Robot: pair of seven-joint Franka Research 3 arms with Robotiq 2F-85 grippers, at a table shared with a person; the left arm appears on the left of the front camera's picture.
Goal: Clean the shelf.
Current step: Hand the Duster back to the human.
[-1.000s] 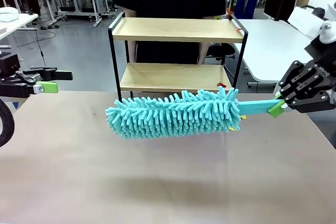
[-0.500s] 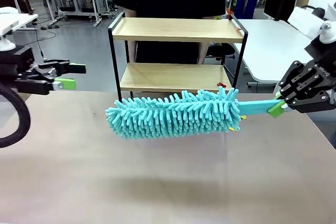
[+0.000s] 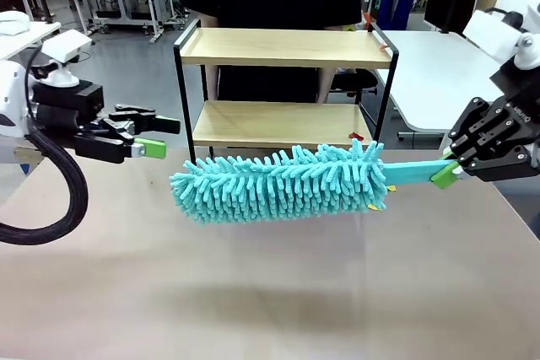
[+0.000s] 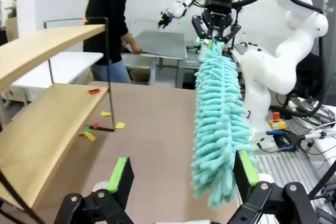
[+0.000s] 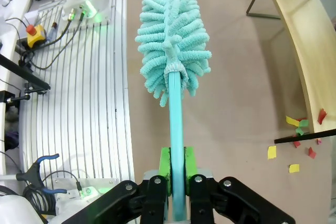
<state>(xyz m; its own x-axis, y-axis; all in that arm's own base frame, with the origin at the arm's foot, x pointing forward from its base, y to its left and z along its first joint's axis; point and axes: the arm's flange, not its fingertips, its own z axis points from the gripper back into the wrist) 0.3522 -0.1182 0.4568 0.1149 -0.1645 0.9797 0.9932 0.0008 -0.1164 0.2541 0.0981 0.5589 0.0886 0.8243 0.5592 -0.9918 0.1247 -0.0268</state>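
Left tool [image 3: 157,136] nearer shelf [image 3: 285,50], duster [image 3: 278,183] between.

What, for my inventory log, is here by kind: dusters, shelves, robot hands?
Dusters: 1, the teal duster
Shelves: 1, the shelf
Robot hands: 2, the left hand and the right hand
Total: 4

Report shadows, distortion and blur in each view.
Front view: sharp, even light, the duster throws a soft shadow on the table. Left wrist view: wide-angle bend curves the shelf boards; near fingers slightly soft. Right wrist view: crisp, shelf board bowed at the edge, faint shadows.
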